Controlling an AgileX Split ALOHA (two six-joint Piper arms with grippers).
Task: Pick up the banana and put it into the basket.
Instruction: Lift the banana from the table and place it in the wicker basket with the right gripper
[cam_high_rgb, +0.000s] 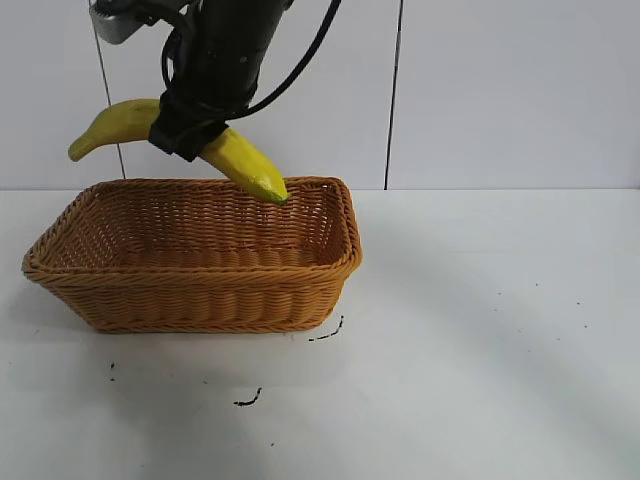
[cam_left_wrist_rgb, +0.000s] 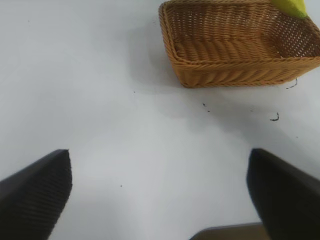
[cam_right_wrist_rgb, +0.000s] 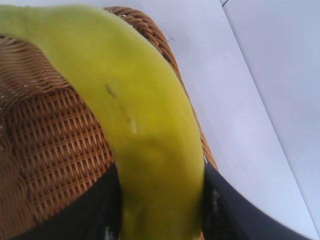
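My right gripper (cam_high_rgb: 190, 135) is shut on the middle of the yellow banana (cam_high_rgb: 243, 160) and holds it in the air above the back part of the wicker basket (cam_high_rgb: 200, 270). The banana's green tip hangs near the basket's back rim. In the right wrist view the banana (cam_right_wrist_rgb: 145, 125) sits between the dark fingers of the right gripper (cam_right_wrist_rgb: 162, 200), with the basket (cam_right_wrist_rgb: 55, 145) below. My left gripper (cam_left_wrist_rgb: 160, 195) is open and empty over bare table, far from the basket (cam_left_wrist_rgb: 225, 65). The banana's tip (cam_left_wrist_rgb: 290, 6) shows above the basket there.
The white table (cam_high_rgb: 480, 330) has a few small dark marks (cam_high_rgb: 248, 400) in front of the basket. A white panelled wall stands behind. The left arm does not show in the exterior view.
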